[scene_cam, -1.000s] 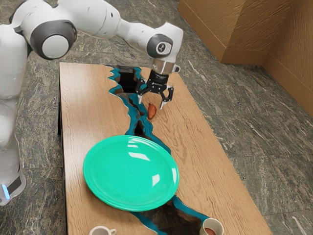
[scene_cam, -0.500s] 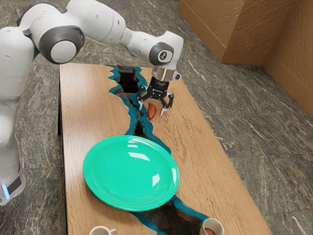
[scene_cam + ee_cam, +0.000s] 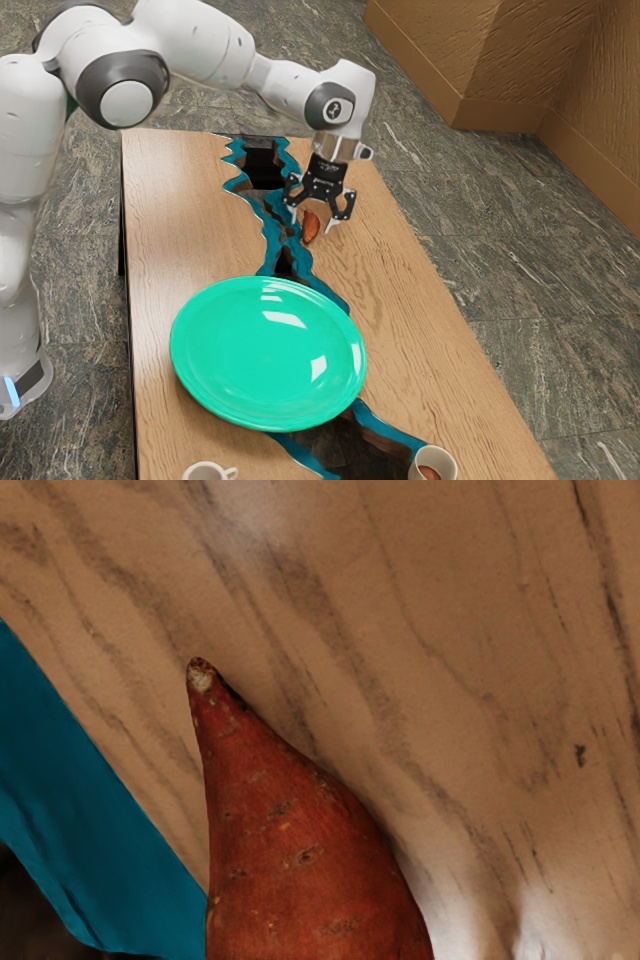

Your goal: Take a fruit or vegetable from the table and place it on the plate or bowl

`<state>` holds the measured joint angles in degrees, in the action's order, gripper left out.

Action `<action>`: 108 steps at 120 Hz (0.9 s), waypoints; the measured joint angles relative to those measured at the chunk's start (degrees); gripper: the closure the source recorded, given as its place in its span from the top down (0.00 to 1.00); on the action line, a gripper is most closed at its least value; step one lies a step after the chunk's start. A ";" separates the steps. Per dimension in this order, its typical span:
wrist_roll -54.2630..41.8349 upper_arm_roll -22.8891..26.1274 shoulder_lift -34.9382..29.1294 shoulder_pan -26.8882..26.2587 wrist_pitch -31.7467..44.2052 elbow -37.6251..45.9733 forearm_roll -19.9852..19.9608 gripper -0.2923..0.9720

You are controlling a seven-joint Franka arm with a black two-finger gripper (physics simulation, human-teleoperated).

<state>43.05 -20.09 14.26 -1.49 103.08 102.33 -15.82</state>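
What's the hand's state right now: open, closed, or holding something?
Hand: open, straddling the sweet potato, not gripping it.

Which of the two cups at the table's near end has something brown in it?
The cup toward the exterior view's right; the other cup, toward its left, shows no brown.

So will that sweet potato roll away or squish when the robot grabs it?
Probably no squishing: the sweet potato looks firm, and its rough, matte skin likely won't slip much. Its rounded body tapers to a point, so a nudge could make it roll in a curve on the flat table, maybe toward the blue strip beside it.
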 joint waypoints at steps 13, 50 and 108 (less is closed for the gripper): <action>-0.26 0.27 0.18 -0.20 0.66 0.06 -0.16 0.56; -0.77 0.26 -1.78 -0.57 1.64 0.08 0.04 0.35; 8.53 6.05 -32.21 -21.70 0.24 17.15 1.62 0.35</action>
<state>51.58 -14.03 -17.95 -23.18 103.31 119.48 -14.20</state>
